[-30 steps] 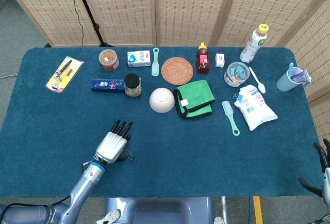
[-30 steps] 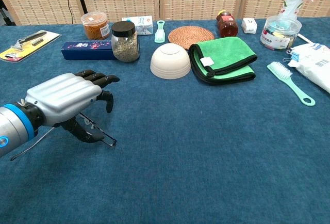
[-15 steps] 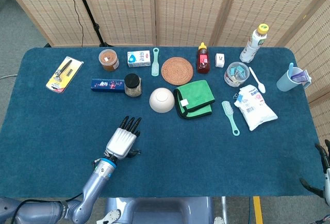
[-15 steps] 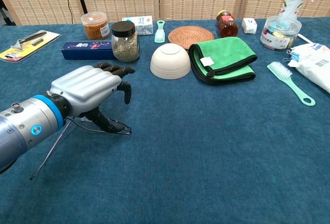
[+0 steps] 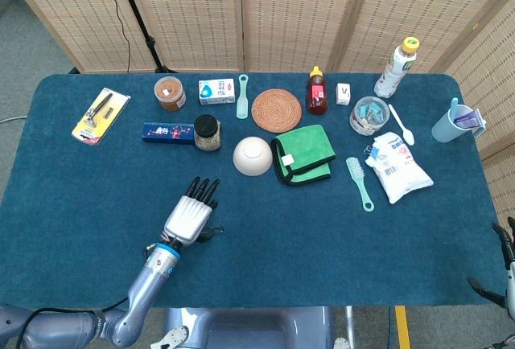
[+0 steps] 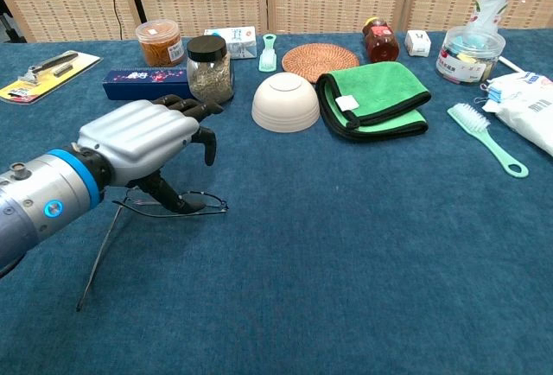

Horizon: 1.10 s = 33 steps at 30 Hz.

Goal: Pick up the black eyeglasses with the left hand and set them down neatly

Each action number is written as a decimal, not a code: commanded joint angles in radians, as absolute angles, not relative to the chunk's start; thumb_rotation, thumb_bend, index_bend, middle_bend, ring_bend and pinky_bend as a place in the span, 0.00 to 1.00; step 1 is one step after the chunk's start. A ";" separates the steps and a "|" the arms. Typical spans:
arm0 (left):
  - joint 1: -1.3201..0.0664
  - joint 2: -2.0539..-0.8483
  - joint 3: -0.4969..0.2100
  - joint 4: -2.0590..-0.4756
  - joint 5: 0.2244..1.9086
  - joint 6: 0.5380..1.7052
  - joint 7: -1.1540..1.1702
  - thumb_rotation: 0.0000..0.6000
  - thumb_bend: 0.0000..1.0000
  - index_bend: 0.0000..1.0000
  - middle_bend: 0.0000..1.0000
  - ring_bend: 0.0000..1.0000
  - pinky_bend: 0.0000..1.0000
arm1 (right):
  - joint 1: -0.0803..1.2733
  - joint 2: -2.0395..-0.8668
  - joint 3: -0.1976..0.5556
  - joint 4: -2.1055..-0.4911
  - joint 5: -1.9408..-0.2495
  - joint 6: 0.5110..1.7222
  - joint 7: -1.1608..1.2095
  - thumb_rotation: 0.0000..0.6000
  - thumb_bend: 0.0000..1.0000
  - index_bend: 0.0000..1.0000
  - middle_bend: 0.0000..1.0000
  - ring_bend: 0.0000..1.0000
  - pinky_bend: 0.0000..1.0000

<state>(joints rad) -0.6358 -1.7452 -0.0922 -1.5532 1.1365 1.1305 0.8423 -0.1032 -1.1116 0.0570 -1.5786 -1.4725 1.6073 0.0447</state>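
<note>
The black eyeglasses (image 6: 186, 206) are a thin wire frame under my left hand (image 6: 143, 139), left of the table's middle. Only the thumb touches the frame near its front. One long temple (image 6: 97, 258) trails down towards the near edge, its tip low by the cloth. I cannot tell whether the frame touches the table. In the head view the left hand (image 5: 190, 217) covers most of the eyeglasses (image 5: 206, 235). My right hand (image 5: 502, 273) shows only as dark spread fingers at the lower right edge, holding nothing.
A white bowl (image 6: 286, 101), a glass jar (image 6: 210, 69) and a blue box (image 6: 145, 83) stand just beyond the left hand. The folded green cloth (image 6: 374, 98), woven coaster (image 6: 320, 61), brush (image 6: 486, 138) and white bag (image 6: 529, 105) lie further right on the blue tablecloth (image 6: 346, 263).
The left hand has carried the eyeglasses to the right and a little away from the near edge. The frame has turned and its temple now hangs out long behind.
</note>
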 commanded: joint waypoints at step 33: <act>-0.638 -1.434 0.066 -1.622 1.374 0.995 0.648 1.00 0.20 0.05 0.00 0.00 0.00 | -0.094 -1.108 0.054 -1.618 -1.488 1.606 -0.002 1.00 0.11 0.11 0.02 0.05 0.20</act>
<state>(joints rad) -0.6395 -1.4315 0.0656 -1.6264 1.3709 0.9946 0.6527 -0.0942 -1.1082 0.0543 -1.6174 -1.4884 1.6057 -0.0019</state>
